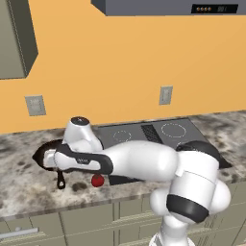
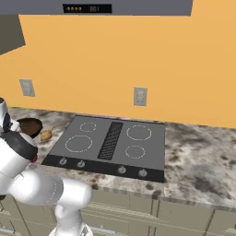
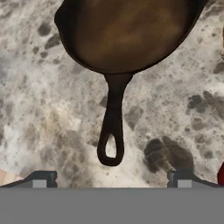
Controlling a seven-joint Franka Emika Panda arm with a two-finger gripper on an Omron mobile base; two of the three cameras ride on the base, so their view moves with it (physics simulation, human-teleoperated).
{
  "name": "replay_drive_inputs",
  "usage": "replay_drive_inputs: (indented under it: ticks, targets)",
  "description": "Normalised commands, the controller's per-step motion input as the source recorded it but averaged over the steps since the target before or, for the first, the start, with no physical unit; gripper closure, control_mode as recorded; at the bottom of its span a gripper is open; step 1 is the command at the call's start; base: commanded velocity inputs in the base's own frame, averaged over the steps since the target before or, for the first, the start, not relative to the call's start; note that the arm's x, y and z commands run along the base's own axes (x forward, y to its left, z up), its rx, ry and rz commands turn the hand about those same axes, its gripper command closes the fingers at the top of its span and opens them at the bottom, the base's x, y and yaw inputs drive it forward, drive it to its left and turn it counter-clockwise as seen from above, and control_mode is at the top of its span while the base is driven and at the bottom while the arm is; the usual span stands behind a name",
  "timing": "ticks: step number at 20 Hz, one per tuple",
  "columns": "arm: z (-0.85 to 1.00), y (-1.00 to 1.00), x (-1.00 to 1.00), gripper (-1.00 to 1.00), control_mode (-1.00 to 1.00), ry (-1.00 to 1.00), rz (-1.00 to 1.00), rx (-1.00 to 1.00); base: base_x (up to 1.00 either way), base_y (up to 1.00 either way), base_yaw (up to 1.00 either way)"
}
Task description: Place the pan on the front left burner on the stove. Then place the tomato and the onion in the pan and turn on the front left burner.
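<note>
The pan (image 3: pixel 127 30) lies on the speckled counter left of the stove (image 2: pixel 115 140), its handle (image 3: pixel 111 131) pointing toward me. My gripper (image 3: pixel 111 180) hangs open above the handle's loop, one fingertip on each side, touching nothing. In the right base view the pan (image 2: pixel 28 125) sits beside the onion (image 2: pixel 46 134). The tomato (image 1: pixel 97 180) rests near the counter's front edge, right of the pan handle (image 1: pixel 61 181). The front left burner (image 2: pixel 78 143) is bare.
Grey knobs (image 2: pixel 80 163) line the stove's front. A ribbed grille (image 2: pixel 110 139) runs down its middle. Wall outlets (image 2: pixel 140 96) sit on the orange wall, and a range hood (image 2: pixel 115 7) hangs overhead. The counter's front edge (image 1: pixel 72 204) lies close to the pan handle.
</note>
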Motion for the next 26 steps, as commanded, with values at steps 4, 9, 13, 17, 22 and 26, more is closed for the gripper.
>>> replay_drive_inputs:
  ticks: [4, 9, 13, 17, 22, 26]
  targets:
    - [-0.07, 0.19, 0.13, -1.00, -1.00, 0.00, 0.00, 0.00, 0.00, 0.00, 0.00]
    - [0.00, 0.00, 0.19, -1.00, -1.00, 0.00, 0.00, 0.00, 0.00, 0.00, 0.00]
    - [0.00, 0.00, 0.24, -1.00, -1.00, 0.00, 0.00, 0.00, 0.00, 0.00, 0.00]
    - [-0.05, 0.07, 0.25, -1.00, -1.00, 0.00, 0.00, 0.00, 0.00, 0.00, 0.00]
    - [-0.22, 0.14, 0.14, -1.00, -1.00, 0.00, 0.00, 0.00, 0.00, 0.00, 0.00]
    - [-0.22, 0.17, 0.01, -1.00, -1.00, 0.00, 0.00, 0.00, 0.00, 0.00, 0.00]
